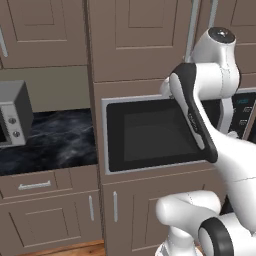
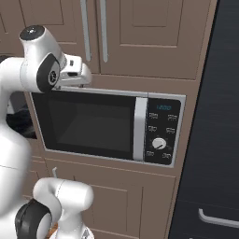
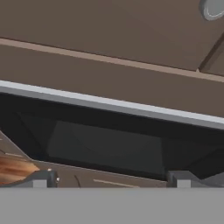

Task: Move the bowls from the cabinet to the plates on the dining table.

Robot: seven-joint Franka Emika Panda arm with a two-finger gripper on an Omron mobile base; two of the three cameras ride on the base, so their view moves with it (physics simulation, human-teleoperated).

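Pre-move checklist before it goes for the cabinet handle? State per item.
1. Gripper open: ok, the two dark finger tips stand wide apart in the hand view.
2. Gripper empty: ok, nothing between the tips.
3. Tall brown wooden cabinet door shut: ok, its long grey bar handle lies flush above the oven.
4. Hand lined up with that handle: not ok, the hand view faces the black built-in microwave oven below it.
5. Bowls located: cannot tell, the closed doors hide the inside.
6. Plates and dining table located: cannot tell.
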